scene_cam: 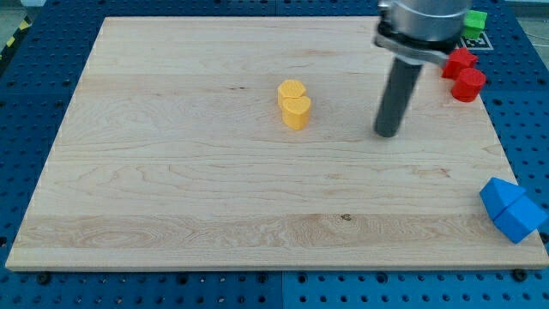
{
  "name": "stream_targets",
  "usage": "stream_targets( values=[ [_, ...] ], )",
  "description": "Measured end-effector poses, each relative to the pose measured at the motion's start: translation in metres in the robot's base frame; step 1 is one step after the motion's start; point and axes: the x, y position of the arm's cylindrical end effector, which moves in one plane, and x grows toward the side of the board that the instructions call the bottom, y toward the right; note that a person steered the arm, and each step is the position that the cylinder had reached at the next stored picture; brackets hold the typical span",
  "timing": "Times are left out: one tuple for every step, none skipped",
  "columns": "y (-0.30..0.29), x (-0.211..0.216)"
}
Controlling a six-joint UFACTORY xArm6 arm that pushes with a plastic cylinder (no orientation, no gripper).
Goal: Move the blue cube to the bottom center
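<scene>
The blue cube point(522, 216) sits at the board's right edge near the view's bottom right, touching a second blue block point(497, 194) on its upper left. My tip point(388, 134) rests on the board in the upper right part, well above and to the left of the blue blocks, touching no block.
Two yellow blocks point(294, 104), one a heart shape, sit together left of my tip near the board's upper middle. Two red blocks point(463, 75) lie at the board's upper right edge. A green block point(474, 20) sits at the top right corner. The wooden board point(171, 189) lies on a blue perforated table.
</scene>
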Motion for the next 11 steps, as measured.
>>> stream_targets(
  values=[
    [0.030, 0.002],
    [0.065, 0.013],
    [0.095, 0.034],
    [0.103, 0.041],
    [0.103, 0.041],
    [0.120, 0.063],
    [0.157, 0.088],
    [0.164, 0.116],
    [0.168, 0.139],
    [0.163, 0.151],
    [0.145, 0.147]
  ],
)
